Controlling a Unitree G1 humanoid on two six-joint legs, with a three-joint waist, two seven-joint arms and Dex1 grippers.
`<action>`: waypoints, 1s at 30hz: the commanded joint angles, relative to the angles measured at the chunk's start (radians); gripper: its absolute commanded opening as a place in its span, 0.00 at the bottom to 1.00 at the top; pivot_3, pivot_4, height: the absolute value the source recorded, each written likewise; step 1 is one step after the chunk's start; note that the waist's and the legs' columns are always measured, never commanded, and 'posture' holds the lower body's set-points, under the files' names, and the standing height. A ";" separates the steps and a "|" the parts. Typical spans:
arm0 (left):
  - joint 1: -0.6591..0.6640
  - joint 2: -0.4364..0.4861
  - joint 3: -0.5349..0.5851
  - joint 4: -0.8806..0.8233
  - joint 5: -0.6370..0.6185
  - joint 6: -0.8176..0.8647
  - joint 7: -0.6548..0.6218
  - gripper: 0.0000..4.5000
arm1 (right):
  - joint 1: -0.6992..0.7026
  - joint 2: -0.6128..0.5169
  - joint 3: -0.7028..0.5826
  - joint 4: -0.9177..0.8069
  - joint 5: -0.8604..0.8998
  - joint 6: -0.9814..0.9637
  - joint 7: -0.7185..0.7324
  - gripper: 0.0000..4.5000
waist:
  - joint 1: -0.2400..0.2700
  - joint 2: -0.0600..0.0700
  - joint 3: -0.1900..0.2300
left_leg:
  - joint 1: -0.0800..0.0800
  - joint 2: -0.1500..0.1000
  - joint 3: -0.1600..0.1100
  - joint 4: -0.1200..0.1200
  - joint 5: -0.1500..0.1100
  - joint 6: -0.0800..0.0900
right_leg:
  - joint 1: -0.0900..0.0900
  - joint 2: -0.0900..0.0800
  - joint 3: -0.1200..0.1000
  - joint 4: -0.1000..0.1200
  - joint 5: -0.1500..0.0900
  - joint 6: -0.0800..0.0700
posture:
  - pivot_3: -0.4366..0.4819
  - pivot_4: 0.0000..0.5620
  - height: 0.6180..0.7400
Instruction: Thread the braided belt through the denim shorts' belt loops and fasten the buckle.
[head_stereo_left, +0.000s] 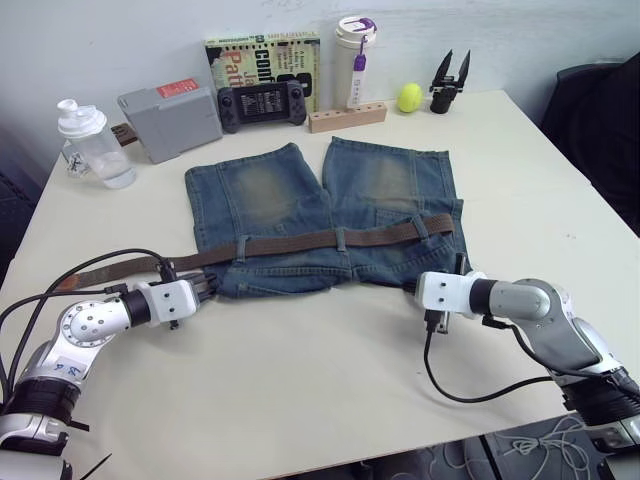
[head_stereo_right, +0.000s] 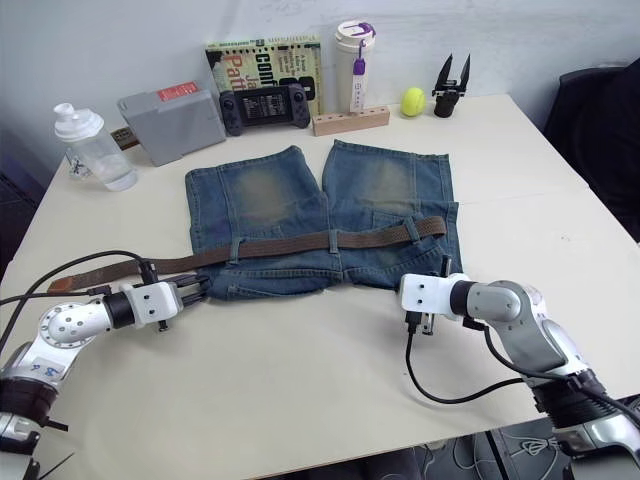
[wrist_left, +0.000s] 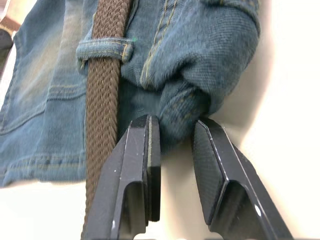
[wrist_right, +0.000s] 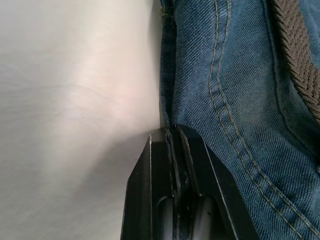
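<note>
- The denim shorts (head_stereo_left: 325, 215) lie flat on the pale table (head_stereo_left: 330, 380), waistband toward the robot and legs pointing to the far edge.
- The braided belt (head_stereo_left: 330, 241) runs across the waistband under several belt loops (head_stereo_left: 341, 238); its end sticks out past the shorts on the robot's left and trails over the table.
- The left gripper (wrist_left: 175, 132) sits at the left waistband corner, fingers apart, with a fold of denim between them and the belt just beside one finger.
- The right gripper (wrist_right: 172, 131) is at the shorts' right edge, fingers pressed together; whether they pinch the denim edge is unclear.
- At the far side stand a shaker bottle (head_stereo_left: 92, 146), a grey box (head_stereo_left: 170, 120), a game controller (head_stereo_left: 262, 104), a book (head_stereo_left: 262, 62), a tumbler (head_stereo_left: 354, 60) and a tennis ball (head_stereo_left: 409, 97).
</note>
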 joint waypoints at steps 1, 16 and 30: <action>0.090 -0.005 -0.014 0.012 0.046 0.081 -0.013 0.27 | -0.008 -0.002 -0.011 0.028 -0.016 -0.009 -0.013 0.00 | 0.000 0.000 0.000 | 0.000 0.000 0.000 0.000 0.000 0.000 | 0.000 0.000 0.000 0.000 0.000 0.000 | 0.48 0.27 0.88; 0.245 0.045 0.195 -0.428 -0.406 0.541 -0.260 1.00 | -0.047 -0.021 -0.195 -0.066 0.311 0.218 0.139 0.97 | 0.015 0.002 0.003 | -0.006 0.002 -0.001 0.002 -0.001 0.001 | -0.004 -0.002 -0.001 -0.001 0.000 0.000 | 0.48 0.27 0.88; 0.037 -0.046 0.201 -0.518 -0.540 0.873 -0.356 1.00 | -0.614 0.034 -0.280 0.580 0.488 0.834 0.050 0.99 | 0.025 0.003 0.011 | -0.015 -0.005 0.001 0.003 0.000 0.000 | -0.011 0.001 -0.002 0.001 0.000 0.001 | 0.48 0.27 0.88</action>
